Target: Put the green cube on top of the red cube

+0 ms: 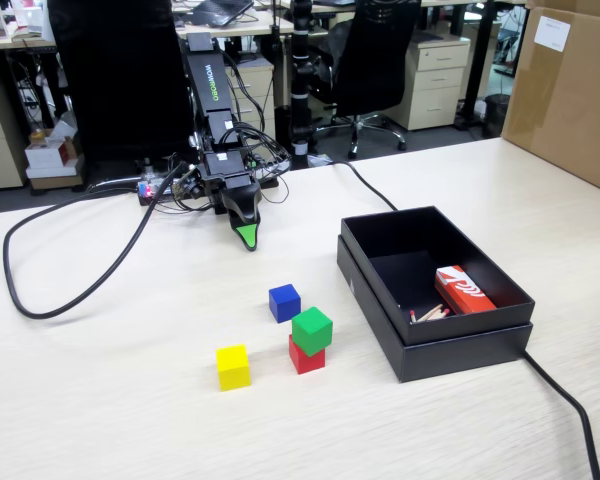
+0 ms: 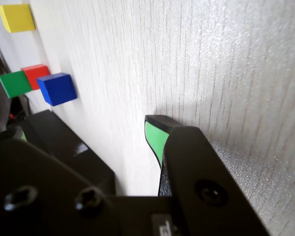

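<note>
On pale wood surface (image 1: 130,400) green cube (image 1: 312,329) is seen stacked on red cube (image 1: 306,356); tool (image 1: 247,238) is parked well apart, empty, opening not discernible; no further placement is judged necessary.

Pale wood table (image 1: 130,420), black office chair (image 1: 375,60), drawer cabinets (image 1: 435,80)

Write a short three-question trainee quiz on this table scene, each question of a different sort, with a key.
1. True or false: the green cube sits on the red cube.
2. Which cube lies nearest the black box in the fixed view? A yellow cube B blue cube C green cube
3. Fill in: the gripper holds ____.

Key: 1 true; 2 C; 3 nothing, it rests away from the cubes with its green tip at the table.
</note>
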